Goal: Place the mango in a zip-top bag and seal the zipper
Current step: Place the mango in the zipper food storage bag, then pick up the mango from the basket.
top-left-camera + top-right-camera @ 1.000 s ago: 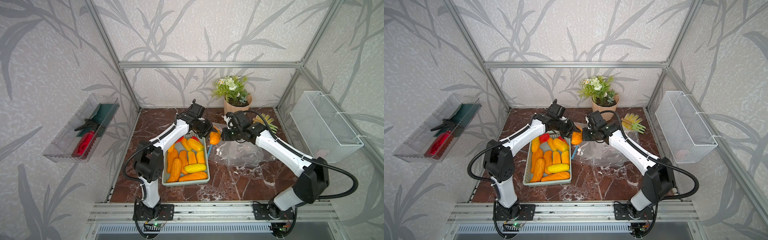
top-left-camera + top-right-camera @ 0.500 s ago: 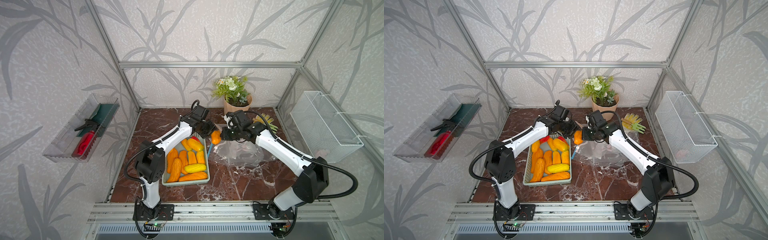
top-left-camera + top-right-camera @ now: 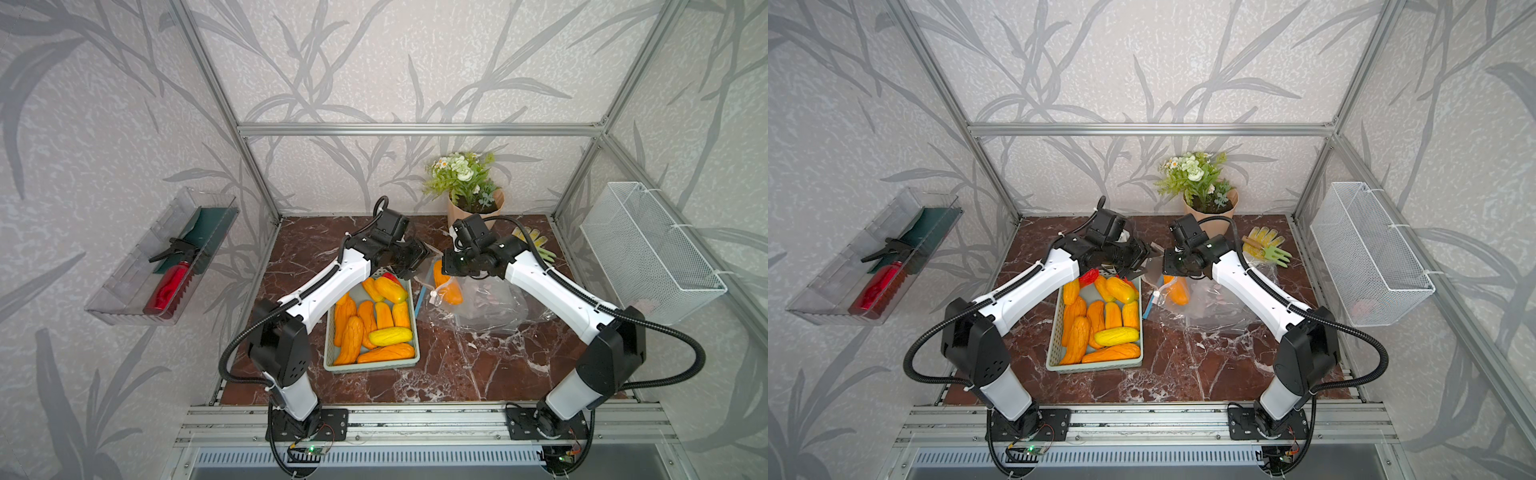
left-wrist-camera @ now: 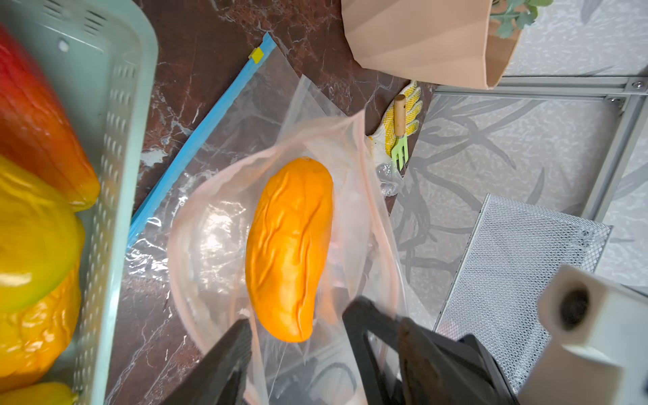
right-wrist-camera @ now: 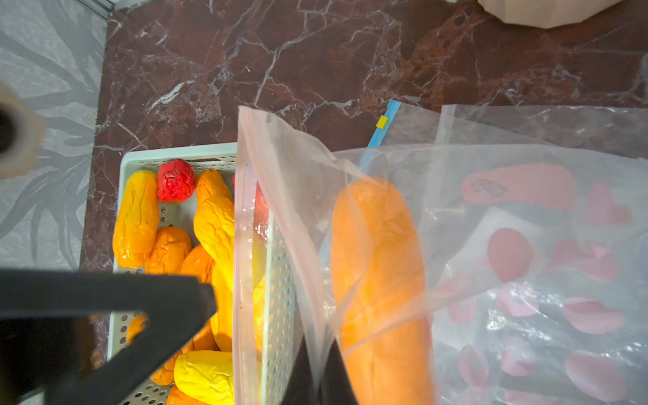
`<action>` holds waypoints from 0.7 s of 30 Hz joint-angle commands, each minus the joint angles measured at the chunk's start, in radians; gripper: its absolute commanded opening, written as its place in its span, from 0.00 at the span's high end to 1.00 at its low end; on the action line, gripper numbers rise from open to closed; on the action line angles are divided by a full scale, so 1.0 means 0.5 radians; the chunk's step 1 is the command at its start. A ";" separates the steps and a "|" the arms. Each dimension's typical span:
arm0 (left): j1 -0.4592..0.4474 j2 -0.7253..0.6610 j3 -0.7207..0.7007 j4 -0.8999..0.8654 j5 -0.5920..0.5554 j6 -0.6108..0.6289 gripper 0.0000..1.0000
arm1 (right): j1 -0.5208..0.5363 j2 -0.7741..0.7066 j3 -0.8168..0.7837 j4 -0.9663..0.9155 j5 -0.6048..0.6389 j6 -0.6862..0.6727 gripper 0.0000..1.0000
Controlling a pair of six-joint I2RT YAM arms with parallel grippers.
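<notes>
Since the mango lies inside the zip-top bag, just right of the perforated green basket, loading looks done. My left gripper hangs open above it. My right gripper pinches the bag's thin, crinkly film. Next, the floppy pale-pink zipper needs flattening and pressing closed. The mango is oblong, wrinkled and waxy.

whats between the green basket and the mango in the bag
A light-blue zipper strip lies flat between the basket and the mango, plus the clear wall of the bag; the left wrist view shows it best.
</notes>
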 commanded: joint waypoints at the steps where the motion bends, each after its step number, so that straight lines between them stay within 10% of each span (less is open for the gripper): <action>1: 0.058 -0.191 -0.056 -0.228 -0.158 0.023 0.37 | 0.004 -0.008 0.047 -0.070 0.095 0.002 1.00; 9: 0.346 -0.540 -0.615 -0.394 -0.375 -0.144 0.27 | 0.015 -0.029 -0.002 -0.002 0.105 -0.016 1.00; 13: 0.421 -0.326 -0.623 -0.136 -0.389 -0.227 0.15 | 0.022 -0.036 -0.011 0.008 0.102 -0.038 1.00; 21: 0.435 0.209 -0.348 -0.190 -0.341 -0.205 0.24 | 0.027 -0.057 -0.045 0.025 0.104 -0.038 1.00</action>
